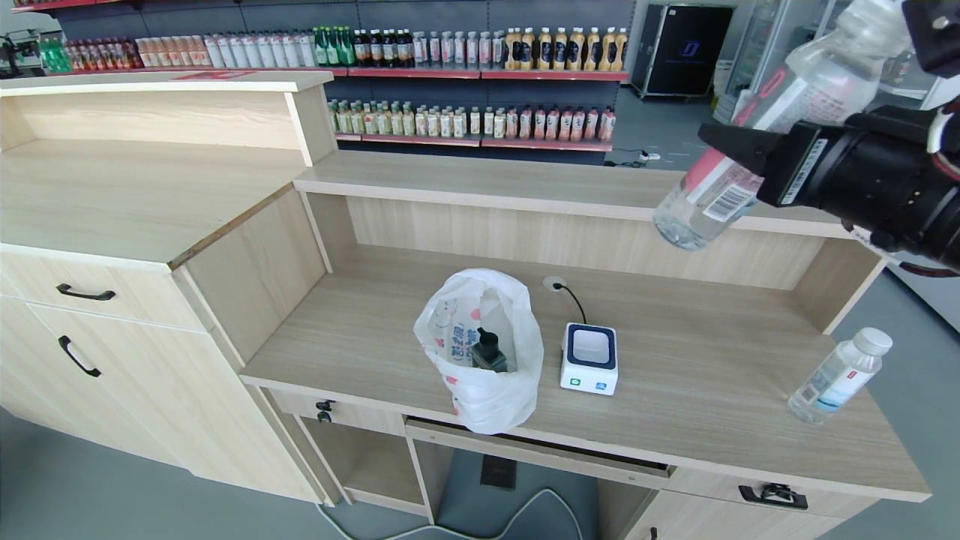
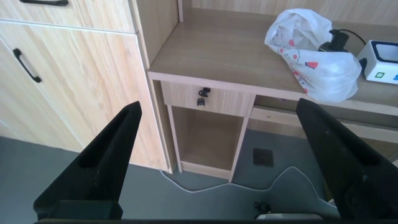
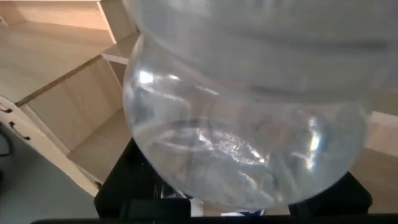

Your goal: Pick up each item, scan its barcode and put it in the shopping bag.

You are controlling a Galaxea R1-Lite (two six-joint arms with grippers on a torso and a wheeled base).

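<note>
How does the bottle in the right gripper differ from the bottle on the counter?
The held bottle is clamped in the right gripper above the counter; the counter bottle rests there ungripped. The held bottle tilts steeply; the counter bottle stands on its base. Both are clear, labelled.

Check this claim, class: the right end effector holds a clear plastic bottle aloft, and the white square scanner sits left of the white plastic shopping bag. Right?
No. The head view shows the white square scanner right of the white plastic shopping bag, not left; the rest stands.
</note>
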